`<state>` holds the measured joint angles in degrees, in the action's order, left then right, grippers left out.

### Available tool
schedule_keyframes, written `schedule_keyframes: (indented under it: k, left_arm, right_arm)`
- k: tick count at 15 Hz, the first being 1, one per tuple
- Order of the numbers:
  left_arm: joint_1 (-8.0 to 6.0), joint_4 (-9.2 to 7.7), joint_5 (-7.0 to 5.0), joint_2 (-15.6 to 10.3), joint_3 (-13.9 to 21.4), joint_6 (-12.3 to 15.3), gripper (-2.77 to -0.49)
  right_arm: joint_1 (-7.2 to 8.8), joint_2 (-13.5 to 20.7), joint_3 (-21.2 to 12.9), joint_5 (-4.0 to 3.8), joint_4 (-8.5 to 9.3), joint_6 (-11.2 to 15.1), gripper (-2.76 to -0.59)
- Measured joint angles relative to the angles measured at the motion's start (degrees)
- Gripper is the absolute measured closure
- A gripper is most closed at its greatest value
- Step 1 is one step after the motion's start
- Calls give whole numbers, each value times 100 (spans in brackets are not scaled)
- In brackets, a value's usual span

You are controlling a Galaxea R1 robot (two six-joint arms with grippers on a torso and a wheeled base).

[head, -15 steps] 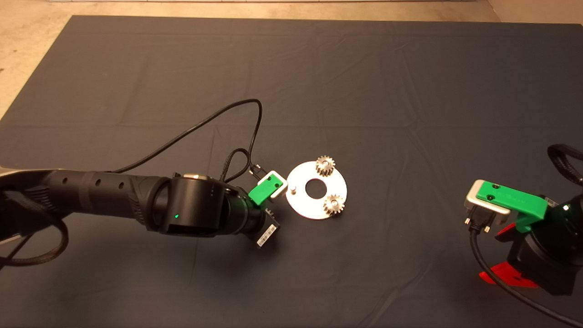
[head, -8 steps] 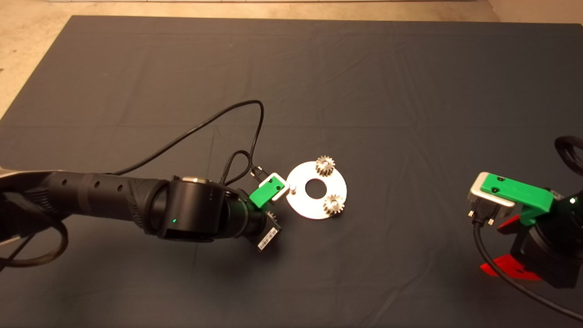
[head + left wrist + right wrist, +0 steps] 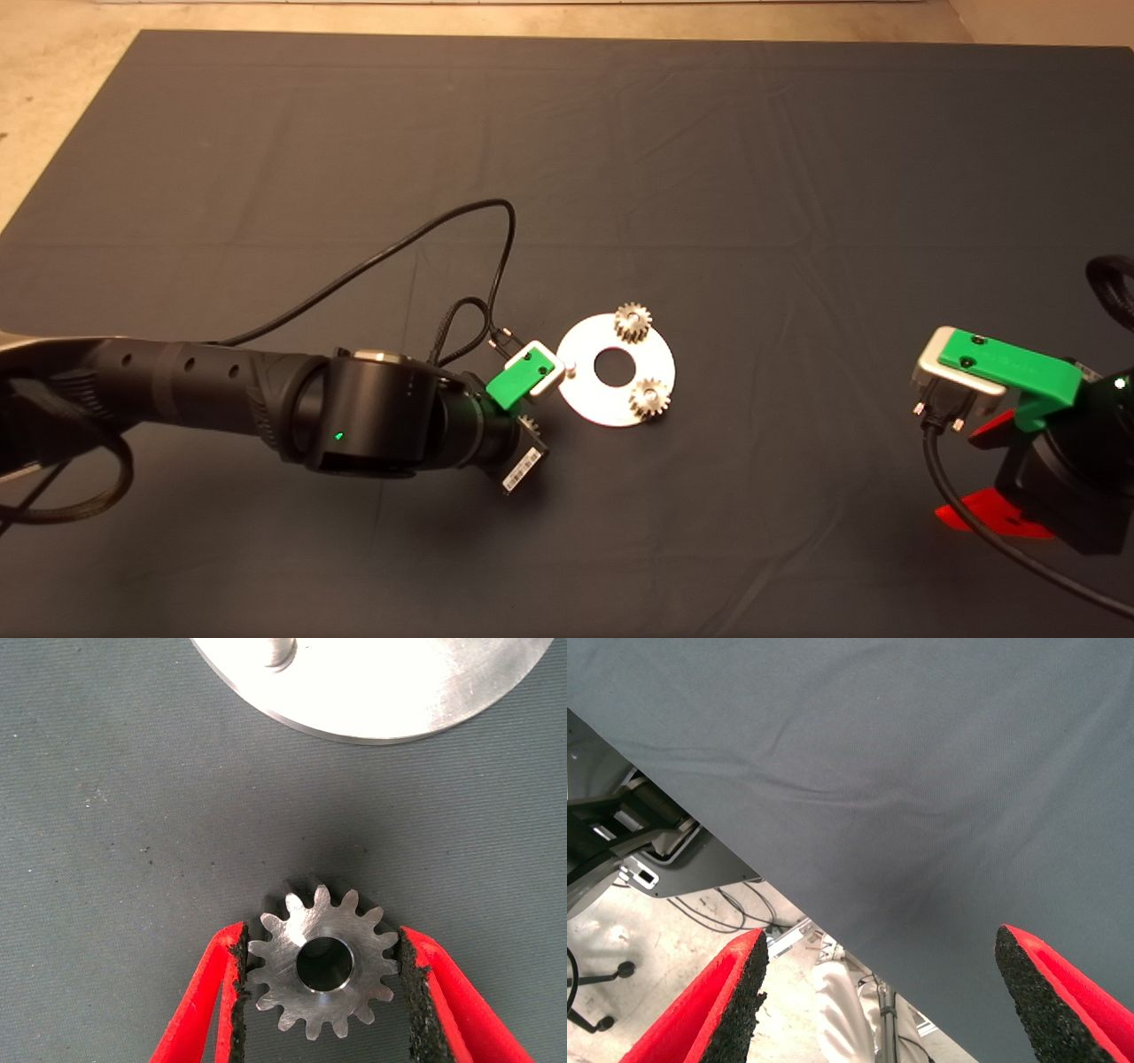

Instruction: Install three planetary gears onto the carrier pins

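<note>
The left gripper is clamping the third small silvery spur gear with a centre hole flat between its 2 black pads, holding it level just beside the rim of the flat round silver carrier disc, presumably so the bore can drop straight over the 1 bare silvery pin standing at the disc's left edge. The other 2 toothed metal gears are already sitting on their pins, 1 at the disc's far side and 1 at its near right. The right gripper is waiting with its fingers half open and empty at the dark mat's lower right edge, clear of the work.
</note>
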<state>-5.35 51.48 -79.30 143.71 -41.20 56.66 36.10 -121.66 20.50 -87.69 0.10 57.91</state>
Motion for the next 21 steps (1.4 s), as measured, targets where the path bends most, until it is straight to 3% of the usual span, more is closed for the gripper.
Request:
schedule_keyframes:
  k: [4, 6, 8, 12, 16, 18, 19, 20, 21]
  left_arm:
    - [-12, -2, -20, 15, 0, -5, -88]
    - [-135, -41, -39, 36, 0, -9, -87]
    - [-398, -334, -60, 88, -86, -96, -87]
    - [-803, -920, -106, 333, -739, -498, -86]
    - [-864, -1087, -113, 684, -1039, -617, -86]
    - [-873, -1285, -68, 725, -1091, -689, -86]
    - [-897, -1402, -91, 753, -1119, -706, -86]
    - [-932, -1419, -160, 807, -1128, -718, -86]
    - [-983, -1444, -143, 855, -1128, -728, -82]
  right_arm:
    - [12, 9, -2, -1, 1, 2, -189]
    - [12, 9, -4, 2, 15, 2, -189]
    - [15, 9, -4, 0, 55, 2, -189]
    - [43, -4, -6, 0, 98, 2, -189]
    - [94, -77, -6, 2, 108, 3, -189]
    - [105, -72, -6, 0, 113, 3, -189]
    - [106, -69, -6, -2, 113, 3, -189]
    - [106, -67, -6, -2, 117, 3, -189]
    - [111, -72, -6, 10, 117, 2, -189]
